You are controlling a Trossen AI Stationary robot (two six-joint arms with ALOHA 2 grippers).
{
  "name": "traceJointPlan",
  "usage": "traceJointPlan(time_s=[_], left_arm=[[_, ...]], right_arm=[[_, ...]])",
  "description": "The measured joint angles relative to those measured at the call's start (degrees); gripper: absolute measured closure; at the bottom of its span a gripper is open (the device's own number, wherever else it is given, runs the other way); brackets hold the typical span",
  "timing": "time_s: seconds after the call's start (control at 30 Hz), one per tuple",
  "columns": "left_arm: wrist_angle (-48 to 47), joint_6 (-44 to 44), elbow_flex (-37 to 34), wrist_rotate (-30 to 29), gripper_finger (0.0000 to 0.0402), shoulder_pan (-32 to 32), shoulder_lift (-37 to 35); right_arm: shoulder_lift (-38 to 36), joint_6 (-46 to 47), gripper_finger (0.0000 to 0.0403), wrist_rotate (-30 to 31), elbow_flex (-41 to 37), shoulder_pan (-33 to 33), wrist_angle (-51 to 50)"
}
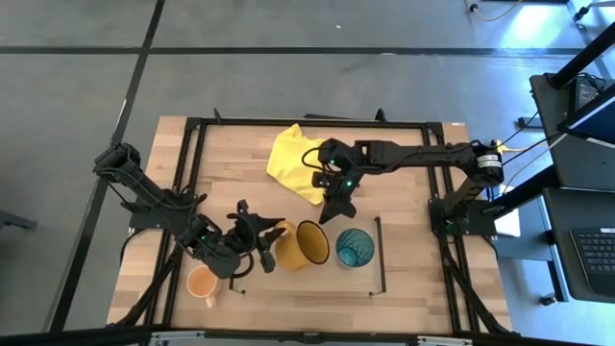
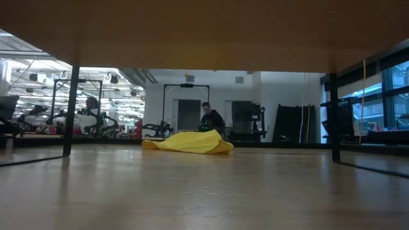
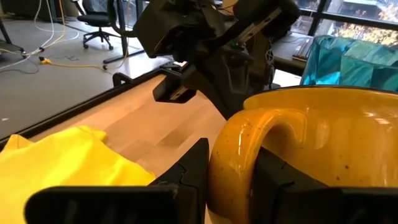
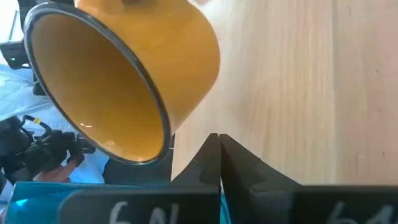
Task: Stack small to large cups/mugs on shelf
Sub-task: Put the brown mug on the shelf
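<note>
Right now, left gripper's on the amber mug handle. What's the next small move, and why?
Probably lift the amber mug a little and carry it toward the teal tumbler beside it on the shelf. The left gripper has its fingers closed on the handle, and the right gripper, shut, hovers just behind, so keep the lift small.

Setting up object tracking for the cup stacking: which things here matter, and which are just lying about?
Job:
amber mug, its handle between the left gripper fingers
teal tumbler
small orange mug
shelf
right gripper, above the shelf

Lying about:
yellow cloth
</note>
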Motion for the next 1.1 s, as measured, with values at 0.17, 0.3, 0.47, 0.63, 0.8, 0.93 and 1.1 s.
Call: traceJointPlan(time_s=[0.17,0.3,0.47,0.63,0.8,0.93,1.1], left_arm=[[-0.1,1.0,0.0,0.0,0.0335,0.2,0.0],[-0.1,1.4,0.0,-0.1,0.0341,0.4,0.0],[-0.1,1.5,0.0,0.1,0.0344,0.6,0.0],[-0.1,1.5,0.0,-0.2,0.0344,0.6,0.6],[0.4,1.1,0.0,0.7,0.0347,0.8,2.1],[0.8,1.1,0.0,0.9,0.0347,0.9,2.4],[0.8,1.4,0.0,0.4,0.0347,0.9,2.4]], right_arm=[[0.0,0.2,0.0399,-1.7,0.0,-0.1,0.0],[0.0,1.0,0.0399,-2.8,0.0,0.1,0.0],[0.0,1.7,0.0399,-3.4,0.0,0.7,0.0],[0.0,1.7,0.0399,-3.4,0.0,0.9,0.0],[0.0,1.8,0.0399,-3.4,0.0,0.8,0.0],[0.0,1.9,0.0399,-3.5,0.0,0.8,-0.1],[0.0,1.9,0.0399,-4.5,0.0,0.8,-0.2]])
